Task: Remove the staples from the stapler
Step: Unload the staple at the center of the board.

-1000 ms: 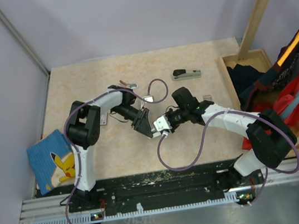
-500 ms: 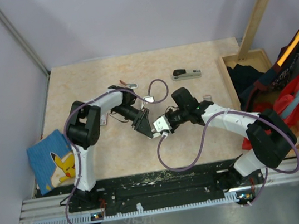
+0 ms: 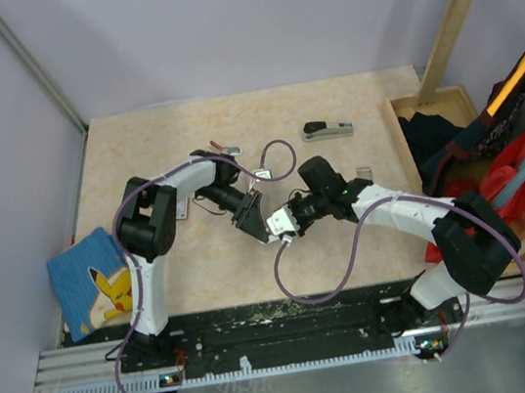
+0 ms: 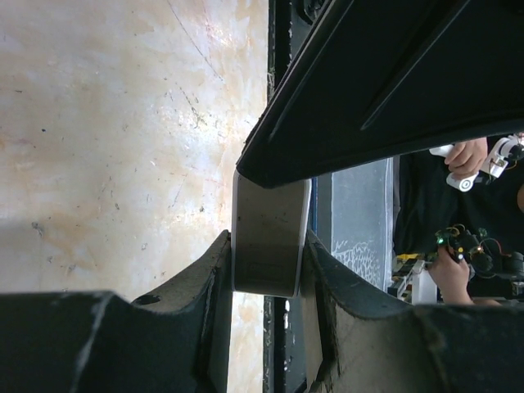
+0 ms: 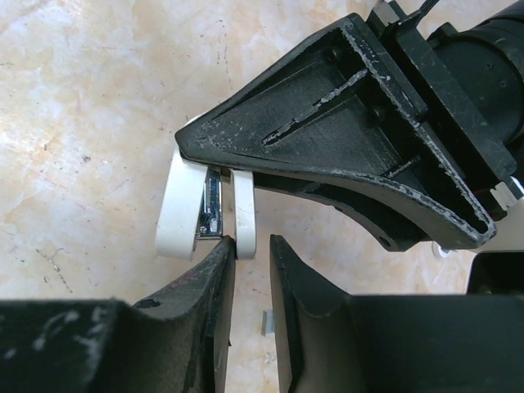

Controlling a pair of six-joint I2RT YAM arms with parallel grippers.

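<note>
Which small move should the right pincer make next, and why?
Probably close the right pincer: its jaws stand apart, and the white piece with a silver strip, clamped in the left pincer, has its near end between their tips.

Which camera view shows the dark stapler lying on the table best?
The top external view: the stapler lies whole and alone toward the far edge of the table. Neither wrist view shows it; both face a white piece in the left tool.
</note>
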